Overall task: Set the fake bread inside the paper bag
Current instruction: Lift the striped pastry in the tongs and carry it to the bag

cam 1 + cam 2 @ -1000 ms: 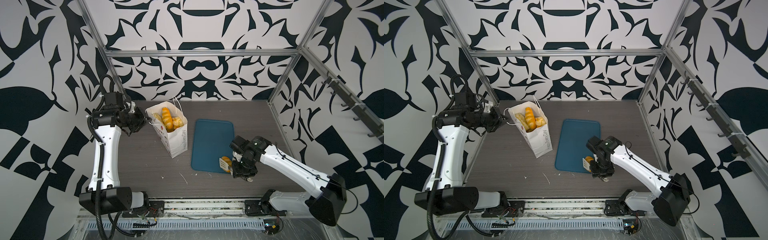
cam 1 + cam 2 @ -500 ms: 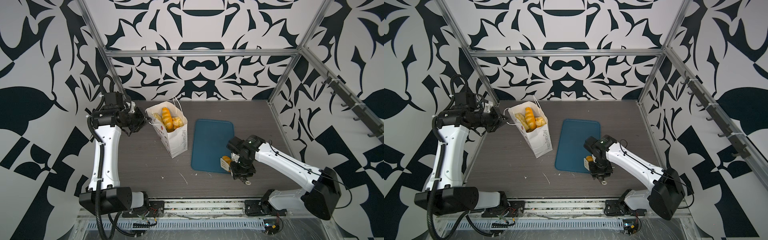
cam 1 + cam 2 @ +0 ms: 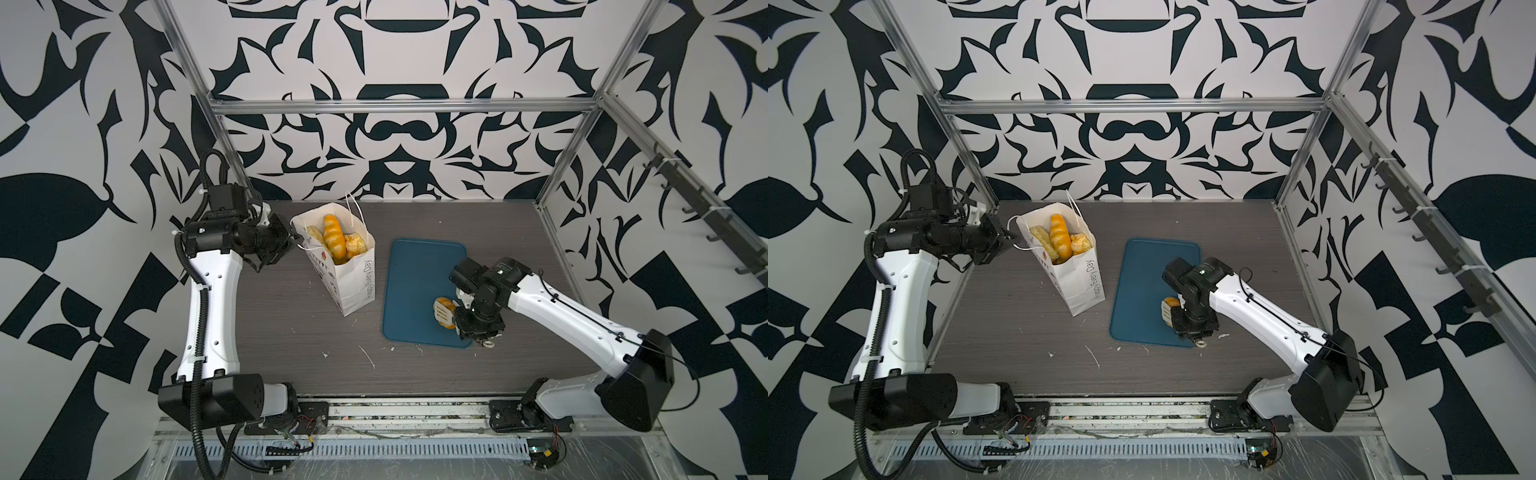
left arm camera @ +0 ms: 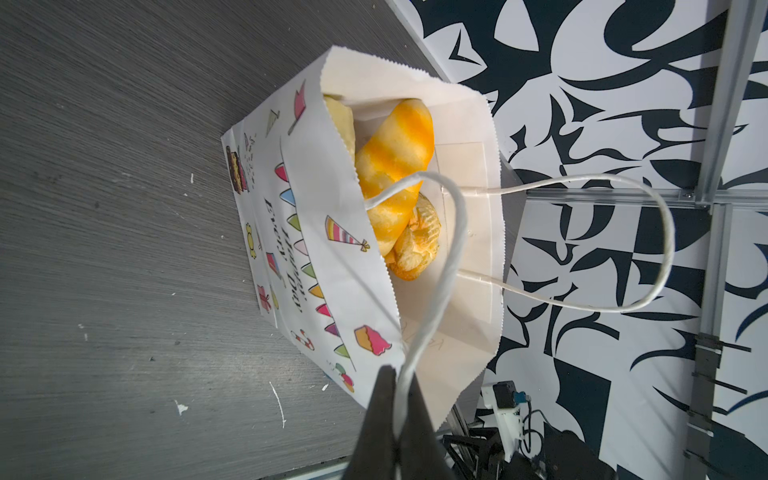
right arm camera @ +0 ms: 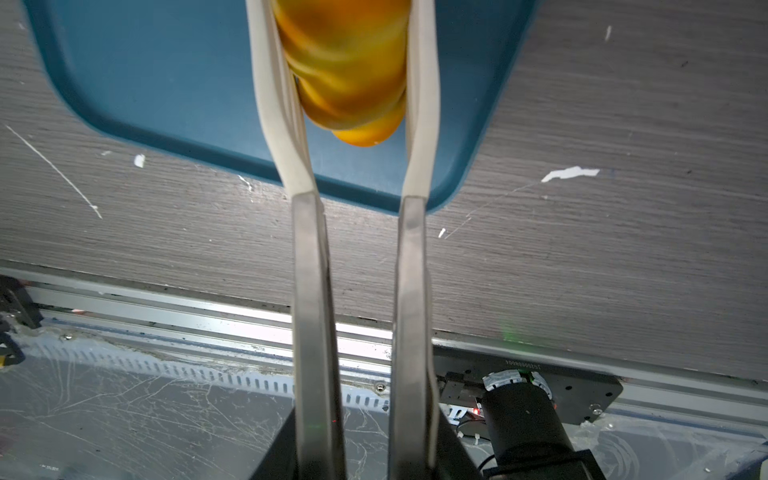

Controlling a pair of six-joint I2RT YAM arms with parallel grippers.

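Note:
The white paper bag (image 3: 353, 282) (image 3: 1079, 286) (image 4: 316, 257) stands upright at the back left of the table. Fake bread (image 3: 334, 239) (image 3: 1060, 239) (image 4: 392, 153) fills it: a long loaf and other pieces. My left gripper (image 3: 297, 240) (image 3: 1013, 241) (image 4: 399, 399) is shut on the bag's cord handle (image 4: 449, 249) and holds the mouth open. My right gripper (image 3: 468, 336) (image 3: 1167, 311) (image 5: 338, 16) is over the near right corner of the teal tray (image 3: 415, 274) (image 3: 1146, 270) (image 5: 166, 75). Its pale fingers press both sides of one orange piece of fake bread (image 3: 449, 325) (image 3: 1169, 300) (image 5: 345, 62).
White scraps (image 3: 368, 357) (image 5: 571, 172) lie on the dark wooden table near its front edge. A metal rail (image 5: 208, 316) runs along that edge. Frame posts (image 3: 569, 145) stand at the back corners, and a hook rail (image 3: 698, 208) lines the right wall.
My right gripper has shifted a little to the left over the tray and its fingers have closed in on the piece of fake bread. The left arm and the bag have not moved.

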